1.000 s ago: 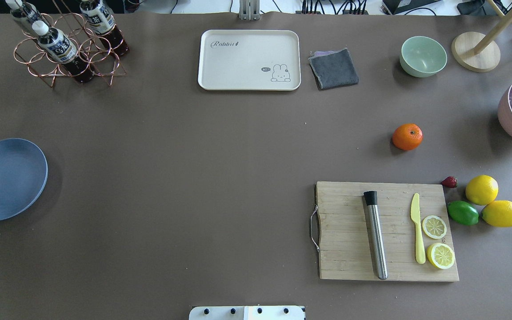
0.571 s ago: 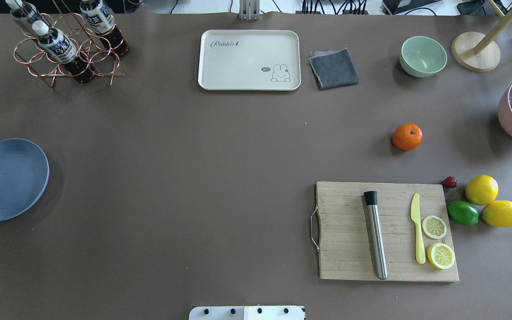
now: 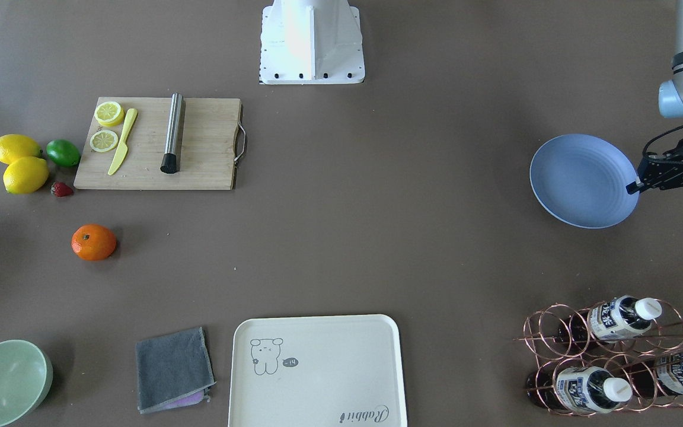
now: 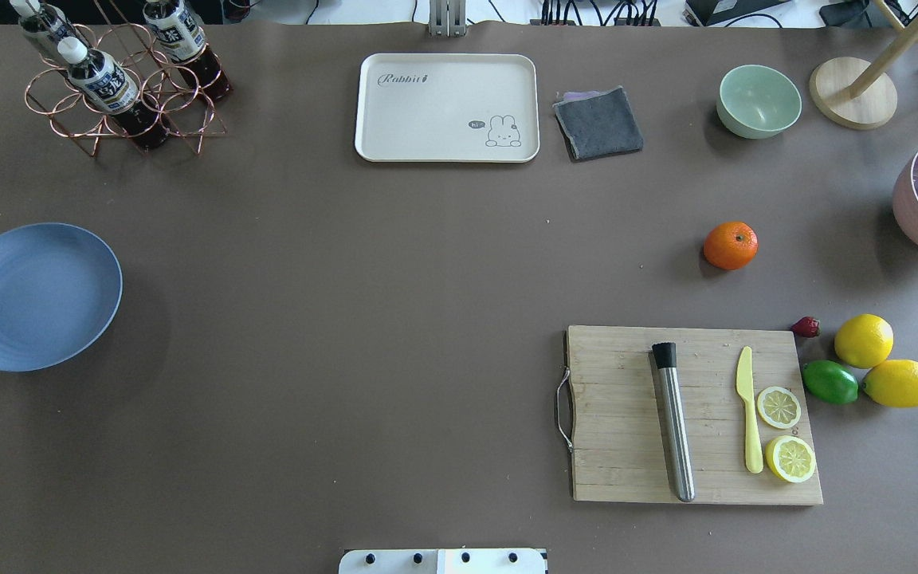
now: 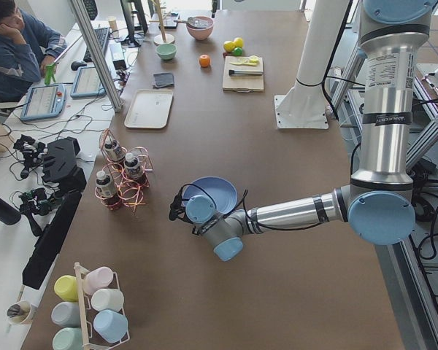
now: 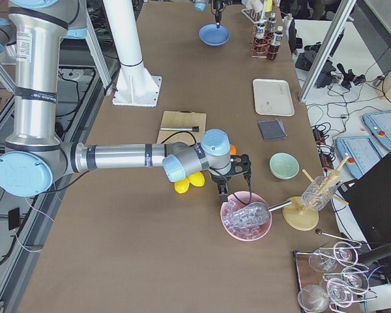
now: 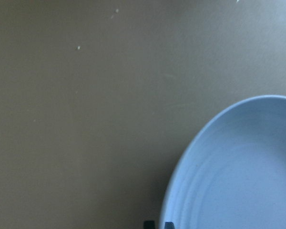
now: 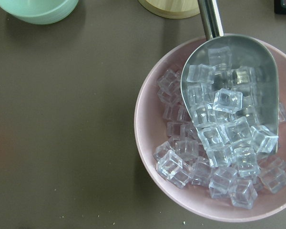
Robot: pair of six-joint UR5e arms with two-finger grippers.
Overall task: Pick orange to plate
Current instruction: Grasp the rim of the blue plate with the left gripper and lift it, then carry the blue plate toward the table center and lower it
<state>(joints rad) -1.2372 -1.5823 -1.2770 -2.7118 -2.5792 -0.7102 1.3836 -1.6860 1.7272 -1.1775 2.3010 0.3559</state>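
Note:
The orange point(image 4: 730, 245) rests alone on the brown table right of centre, also seen in the front-facing view point(image 3: 93, 242). The pale blue plate point(image 4: 37, 296) is at the far left, its shadow thrown wide beneath it. My left gripper point(image 3: 634, 185) is shut on the plate point(image 3: 581, 181) at its outer rim; its fingertips point(image 7: 156, 224) pinch that rim in the left wrist view. My right gripper point(image 6: 234, 184) hangs over a pink bowl of ice near the orange; it is open.
A cutting board point(image 4: 626, 414) carries a metal muddler, a yellow knife and lemon slices. Lemons point(image 4: 864, 340), a lime and a strawberry lie right of it. At the far edge are a cream tray point(image 4: 447, 108), grey cloth, green bowl point(image 4: 759, 100) and bottle rack point(image 4: 120, 80). An ice bowl point(image 8: 214, 129) holds a scoop.
The plate, held by my left gripper, has shifted right and toward the far edge, looks larger and throws a wider shadow. The orange has stayed put.

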